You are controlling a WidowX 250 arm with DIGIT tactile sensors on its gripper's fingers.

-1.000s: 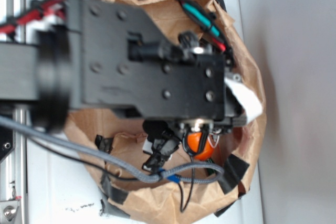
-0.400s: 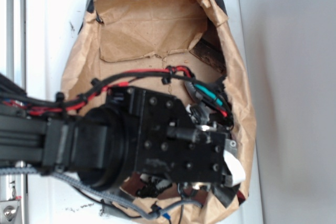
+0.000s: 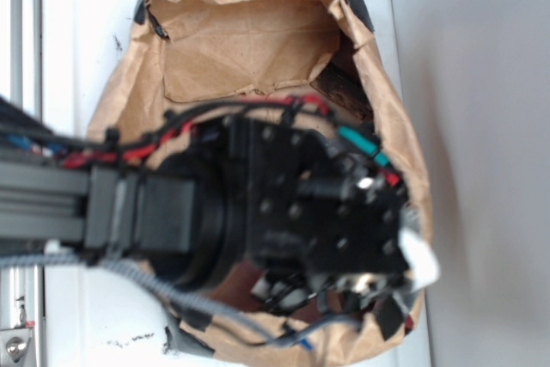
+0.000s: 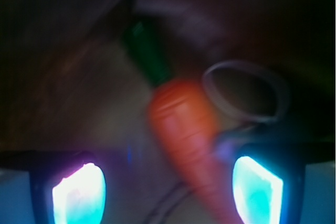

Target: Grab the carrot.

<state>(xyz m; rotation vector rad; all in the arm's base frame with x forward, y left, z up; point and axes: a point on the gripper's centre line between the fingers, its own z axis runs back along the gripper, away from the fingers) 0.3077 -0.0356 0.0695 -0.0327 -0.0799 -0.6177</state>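
In the wrist view the orange carrot [image 4: 184, 124] lies at a slant, its dark green stub [image 4: 147, 51] at the far upper left and its point running down toward the right finger. My gripper [image 4: 168, 192] is open, and the carrot's thin end lies between the glowing left pad [image 4: 79, 192] and right pad [image 4: 257, 190], closer to the right one. The picture is blurred, so I cannot tell whether a pad touches it. In the exterior view the black arm [image 3: 284, 212] covers the lower part of the bag and hides the carrot.
A crumpled brown paper bag [image 3: 241, 40] with black tape at its rim lies open on a white surface [image 3: 77, 49]. A dark object [image 3: 339, 88] sits against the bag's right wall. A pale ring [image 4: 247, 93] lies just right of the carrot.
The arm has moved from the top of the exterior picture toward its bottom, then slightly right. The carrot that showed below the wrist a second ago is now hidden under it.
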